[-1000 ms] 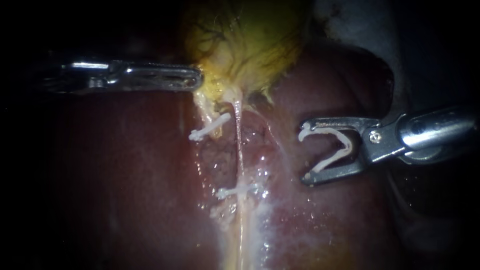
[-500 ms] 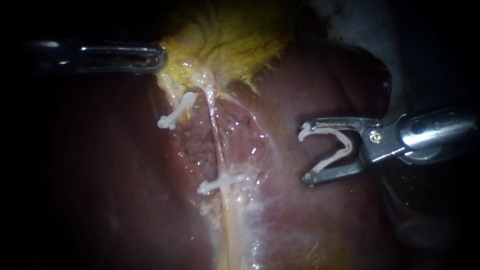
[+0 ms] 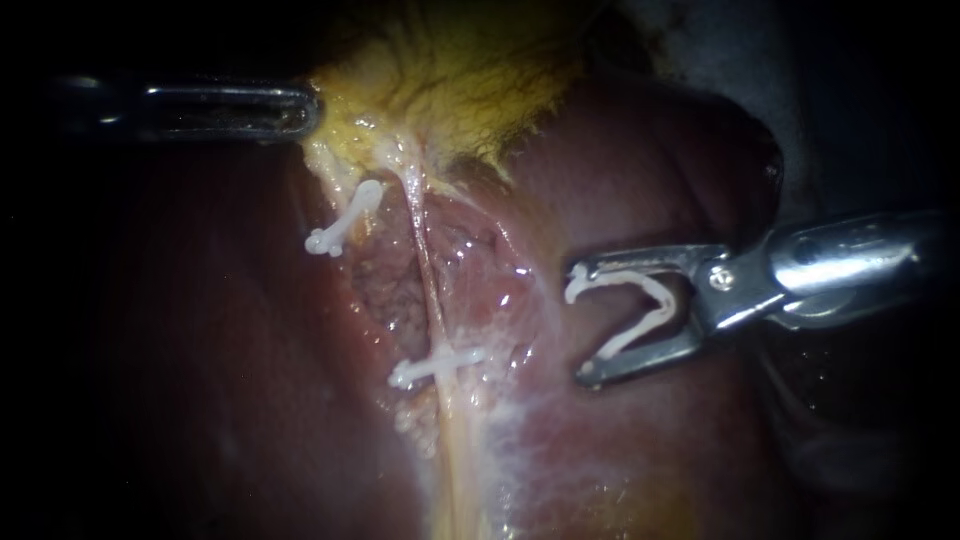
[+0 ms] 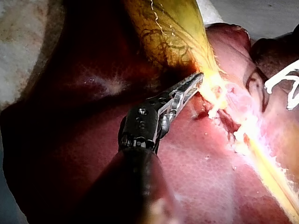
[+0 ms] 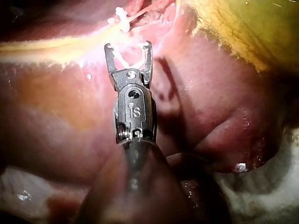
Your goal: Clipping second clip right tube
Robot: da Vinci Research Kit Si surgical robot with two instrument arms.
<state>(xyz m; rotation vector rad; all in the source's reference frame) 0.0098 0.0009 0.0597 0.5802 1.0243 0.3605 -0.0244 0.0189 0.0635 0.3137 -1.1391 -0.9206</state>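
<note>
The left instrument [image 3: 305, 108] kept its pincer clamped on the gallbladder [image 3: 450, 70]; the right instrument [image 3: 577, 325] had its own spread open with a clip [image 3: 630, 335] loaded over the glistening liver [image 3: 200, 350].

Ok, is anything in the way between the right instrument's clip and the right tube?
Nothing visible. Only bare liver lies between the loaded clip in the right instrument and the right tube, above its existing clip.
</note>
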